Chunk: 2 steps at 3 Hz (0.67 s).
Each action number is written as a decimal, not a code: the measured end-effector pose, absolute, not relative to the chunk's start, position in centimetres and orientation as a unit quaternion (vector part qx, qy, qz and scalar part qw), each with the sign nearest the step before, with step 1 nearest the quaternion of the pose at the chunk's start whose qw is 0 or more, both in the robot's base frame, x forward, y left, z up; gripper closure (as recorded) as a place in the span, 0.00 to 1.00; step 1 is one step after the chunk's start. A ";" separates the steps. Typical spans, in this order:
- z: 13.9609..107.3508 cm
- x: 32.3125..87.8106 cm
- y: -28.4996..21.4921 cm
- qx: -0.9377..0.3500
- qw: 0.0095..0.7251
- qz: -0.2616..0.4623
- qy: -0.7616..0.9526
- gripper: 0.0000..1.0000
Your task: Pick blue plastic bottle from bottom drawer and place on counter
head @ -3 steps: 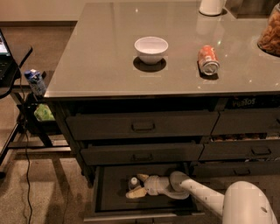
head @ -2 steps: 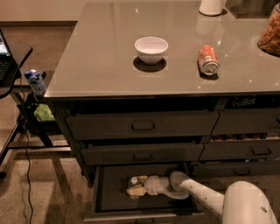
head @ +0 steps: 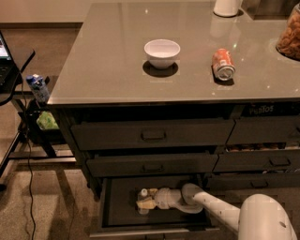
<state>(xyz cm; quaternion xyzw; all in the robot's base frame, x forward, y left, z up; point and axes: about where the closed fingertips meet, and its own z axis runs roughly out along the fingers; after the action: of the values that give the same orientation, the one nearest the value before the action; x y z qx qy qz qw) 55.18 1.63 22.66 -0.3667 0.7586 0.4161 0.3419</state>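
The counter [head: 108,70] fills the upper part of my view. A white bowl [head: 161,52] sits about midway between its left and right edges. To the right of the bowl a red can [head: 223,64] lies on its side. A white container [head: 227,6] stands at the back edge and a snack bag [head: 288,35] at the right edge. Under the counter the two upper drawers [head: 152,136] are closed, and the bottom drawer [head: 119,206] stands open below them. Off the counter's left edge a small black side table [head: 14,79] has a blue-capped bottle [head: 37,88] beside it, well apart from the drawers.

My white arm [head: 218,210] comes in from the lower right, crosses the bottom drawer's right edge and lies leftwards over its dark floor. Nothing else stands between the arm and the drawer.

The claw [head: 147,202] is near the middle of the drawer, a little closer to the back edge, and it touches the water bottle [head: 143,192]. It covers the bottle's middle, so I cannot tell whether it grips, though it is nearly closed.

The water bottle's long axis runs from the drawer's front edge toward its back edge, crosswise to my arm. Its white cap is toward the back edge. I cannot tell whether it stands or lies flat.
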 end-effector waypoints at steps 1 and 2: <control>22.7 55.2 1.6 -0.367 0.342 0.416 0.759 1.00; 23.8 54.1 1.9 -0.358 0.345 0.414 0.762 1.00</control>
<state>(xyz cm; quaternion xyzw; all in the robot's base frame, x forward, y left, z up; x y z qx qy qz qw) 54.10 1.86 23.76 -0.3583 0.7624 0.4143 0.3446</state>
